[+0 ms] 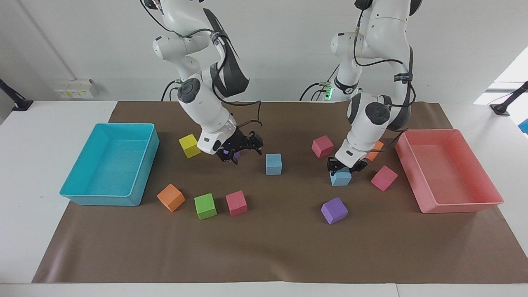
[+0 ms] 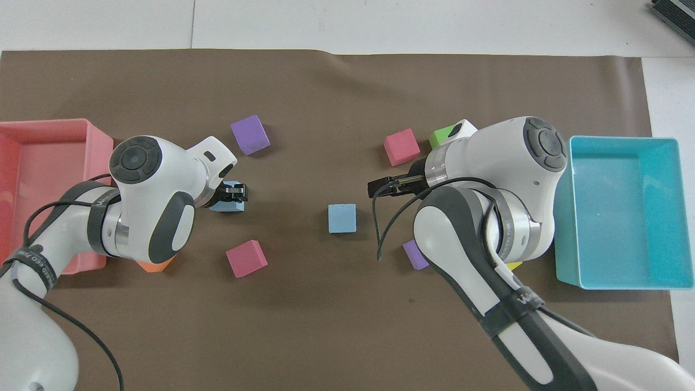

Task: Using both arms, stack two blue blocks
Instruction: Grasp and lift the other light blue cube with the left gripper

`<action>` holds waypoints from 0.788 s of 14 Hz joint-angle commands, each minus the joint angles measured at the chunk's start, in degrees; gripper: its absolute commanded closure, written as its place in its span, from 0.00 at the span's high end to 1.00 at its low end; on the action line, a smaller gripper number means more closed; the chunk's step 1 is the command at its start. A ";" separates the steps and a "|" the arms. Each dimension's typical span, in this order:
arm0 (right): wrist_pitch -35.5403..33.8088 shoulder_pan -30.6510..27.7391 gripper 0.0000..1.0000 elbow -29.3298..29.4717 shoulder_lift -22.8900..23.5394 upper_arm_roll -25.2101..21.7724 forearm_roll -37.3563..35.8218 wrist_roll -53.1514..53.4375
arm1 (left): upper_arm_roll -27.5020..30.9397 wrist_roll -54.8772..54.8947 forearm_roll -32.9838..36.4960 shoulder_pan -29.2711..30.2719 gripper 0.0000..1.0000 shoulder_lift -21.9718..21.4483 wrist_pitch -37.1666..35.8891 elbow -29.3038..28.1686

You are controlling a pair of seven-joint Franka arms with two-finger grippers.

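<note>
Two blue blocks lie on the brown mat. One blue block [image 1: 273,163] [image 2: 342,218] sits alone mid-mat with nothing touching it. The other blue block [image 1: 340,178] [image 2: 225,202] rests on the mat toward the left arm's end, with my left gripper [image 1: 342,166] [image 2: 237,193] down on it, fingers closing around its upper part. My right gripper [image 1: 243,148] [image 2: 380,188] hangs open and holds nothing, well above the mat beside the free block, toward the right arm's end, over a mostly hidden purple cube [image 1: 236,155].
A turquoise tray [image 1: 103,200] stands at the right arm's end and a pink tray [image 1: 458,206] at the left arm's end. Scattered cubes include yellow [image 1: 189,145], orange [image 1: 170,197], green [image 1: 205,206], pink [image 1: 236,203], purple [image 1: 334,210], and pink [image 1: 322,146] and pink [image 1: 384,177].
</note>
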 commanded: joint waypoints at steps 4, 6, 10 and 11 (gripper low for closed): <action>3.29 -2.25 0.46 -6.85 -1.45 0.57 7.16 -5.94 | 0.53 -0.35 0.02 -1.13 0.00 -1.59 -3.72 3.72; 5.65 -1.81 0.00 -10.27 -1.45 0.66 9.34 -5.68 | 0.52 -2.00 0.02 -3.06 0.00 -1.95 -12.32 11.00; 6.81 -0.50 0.00 -10.55 -0.57 0.66 16.66 -5.94 | 0.44 -13.15 1.15 -10.26 0.00 -1.95 -17.73 17.36; 6.81 -0.58 0.00 -10.81 -0.13 0.66 16.66 -6.29 | 0.35 -15.62 1.68 -12.19 0.00 -1.86 -17.47 18.06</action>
